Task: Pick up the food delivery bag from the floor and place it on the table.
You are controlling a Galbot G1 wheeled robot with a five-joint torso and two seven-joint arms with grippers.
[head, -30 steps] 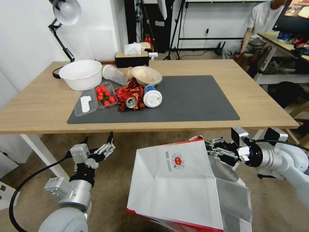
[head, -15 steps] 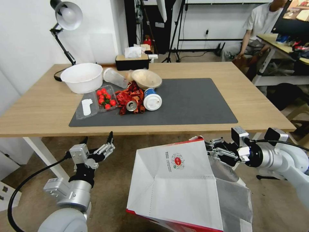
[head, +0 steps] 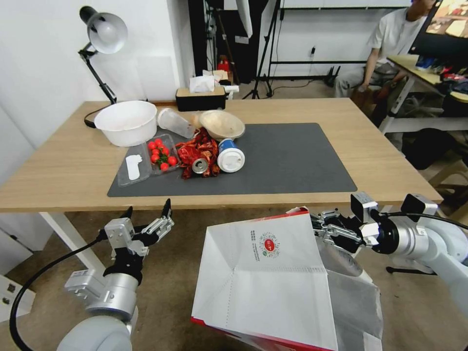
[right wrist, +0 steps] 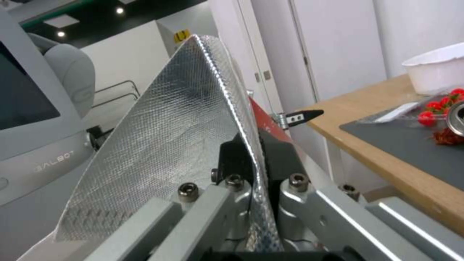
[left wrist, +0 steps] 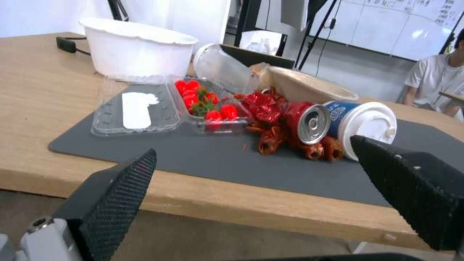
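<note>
The food delivery bag (head: pixel 265 278) is being held off the floor (head: pixel 170 273), below the table (head: pixel 380 151) edge, by the right gripper (head: pixel 322 229), clamped on one foil-lined wall. Being pinched so thinly, it is at risk of slipping or snagging the edge. The left gripper (head: pixel 148 214) is being kept open, idle. Clutter is crowding the mat (head: pixel 292 156), a lamp (head: pixel 105 31) standing behind.

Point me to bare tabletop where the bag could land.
Free: the dark grey mat right of the lidded cup, plus bare wood to the table edge. Crowded: the mat's left end, with white bowl, tomato tray, red wrapper.
</note>
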